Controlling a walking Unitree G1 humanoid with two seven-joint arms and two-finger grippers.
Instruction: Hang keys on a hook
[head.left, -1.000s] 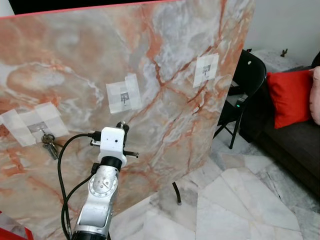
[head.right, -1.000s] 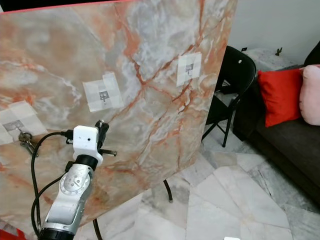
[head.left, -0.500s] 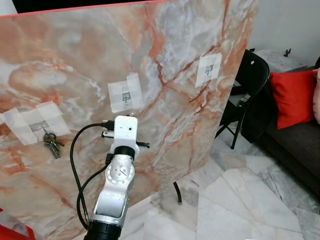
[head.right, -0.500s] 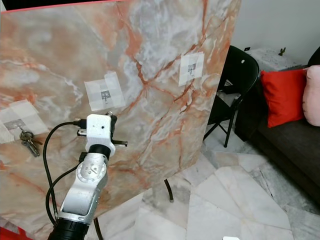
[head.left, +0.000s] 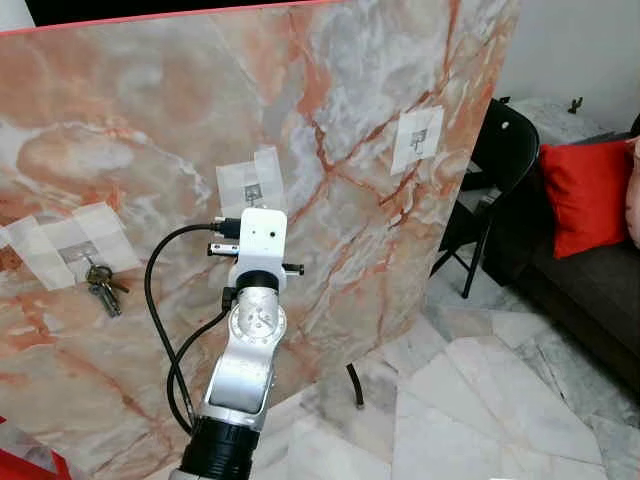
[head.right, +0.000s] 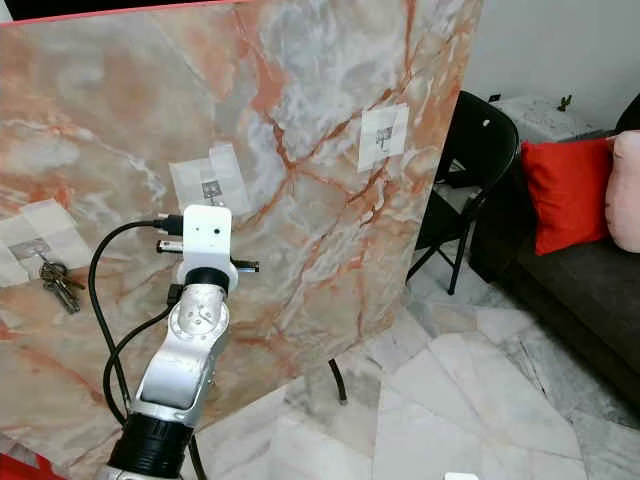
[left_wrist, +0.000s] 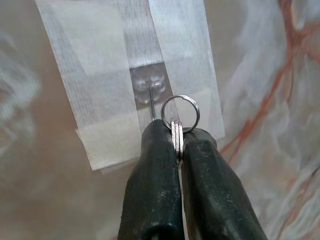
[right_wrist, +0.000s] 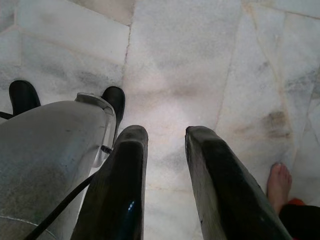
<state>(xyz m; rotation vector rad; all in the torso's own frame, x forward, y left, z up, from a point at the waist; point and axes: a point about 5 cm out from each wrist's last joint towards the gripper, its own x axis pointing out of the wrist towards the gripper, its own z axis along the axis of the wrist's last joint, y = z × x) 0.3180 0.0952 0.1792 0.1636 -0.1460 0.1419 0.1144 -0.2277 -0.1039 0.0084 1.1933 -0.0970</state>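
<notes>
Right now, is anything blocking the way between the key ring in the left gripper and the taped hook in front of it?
Nothing visible does. The left gripper pinches the key ring right beside the taped hook on the marble board, with open space between them.

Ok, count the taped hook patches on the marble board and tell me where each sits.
3. Left patch has keys hanging from it; middle patch is just above the left arm's wrist camera; right patch is near the board's right edge.

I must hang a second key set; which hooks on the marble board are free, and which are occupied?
Free: the right hook, near the board's edge. The middle hook is bare, but the left end effector crowds it, holding a key ring. The left hook holds keys.
</notes>
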